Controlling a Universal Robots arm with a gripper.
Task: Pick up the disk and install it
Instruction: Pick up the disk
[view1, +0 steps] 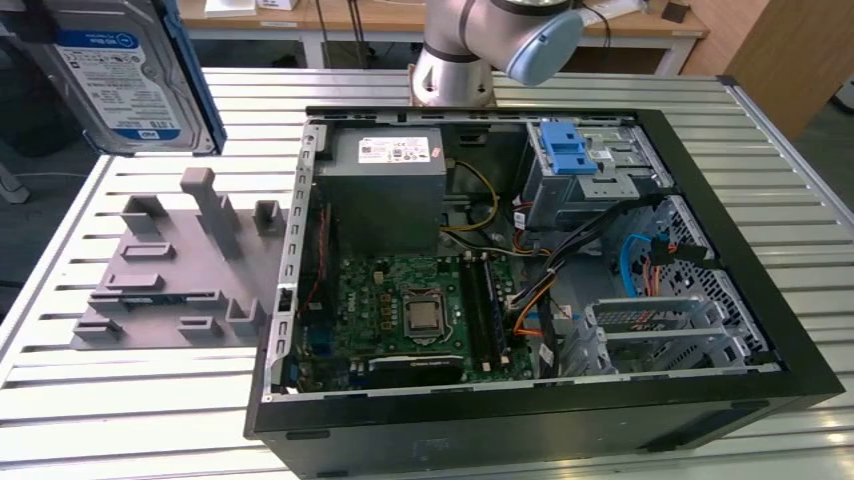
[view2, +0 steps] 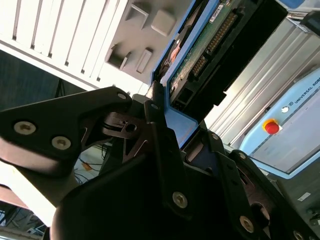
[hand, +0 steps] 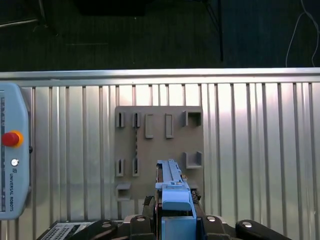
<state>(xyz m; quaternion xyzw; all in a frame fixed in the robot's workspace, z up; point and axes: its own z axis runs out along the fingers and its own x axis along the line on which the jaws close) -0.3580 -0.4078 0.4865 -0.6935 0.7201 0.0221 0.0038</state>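
pickup: looks done, pincer (view2: 172, 125) clamped on the disk (view1: 114, 75) by its blue frame | disk: aloft, upper left of the exterior view, clear of the grey holder (view1: 174, 270) on the tabletop (view1: 120, 400) | install: not yet, drive cage (view1: 594, 170) in the case (view1: 534, 425) well apart, upper right

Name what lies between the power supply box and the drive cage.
Yellow and black cables cross the gap between power supply box and drive cage, in the exterior view.
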